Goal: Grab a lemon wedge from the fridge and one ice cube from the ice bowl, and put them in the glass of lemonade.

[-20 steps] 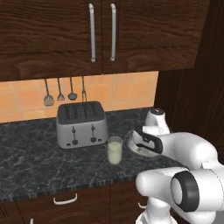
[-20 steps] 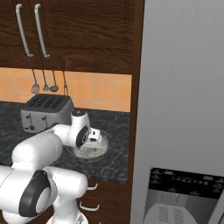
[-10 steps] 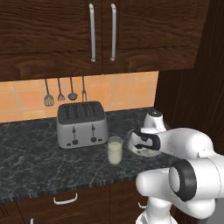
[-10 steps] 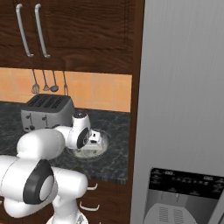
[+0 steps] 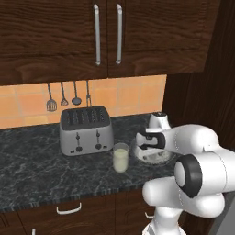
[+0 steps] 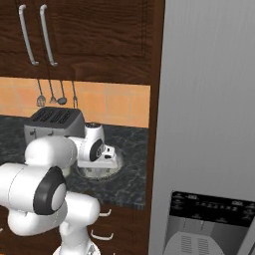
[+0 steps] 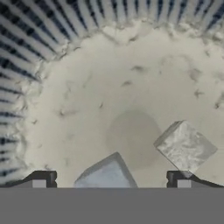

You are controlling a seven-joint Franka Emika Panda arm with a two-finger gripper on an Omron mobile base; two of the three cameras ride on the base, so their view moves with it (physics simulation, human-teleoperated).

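Raised a little since earlier, open gripper (image 7: 111, 181) sits inside ice bowl (image 7: 26, 87), beside two cubes (image 7: 186, 146).

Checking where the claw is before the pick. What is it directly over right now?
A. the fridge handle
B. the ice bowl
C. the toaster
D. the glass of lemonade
B: the hand view shows the open claw just above the ice bowl, with an ice cube near one fingertip.

We see a glossy white arm (image 5: 197, 151) built of rounded, bulbous segments, with dark grey discs capping its joints (one large at the elbow), and small dark square fingertips (image 7: 177, 178).
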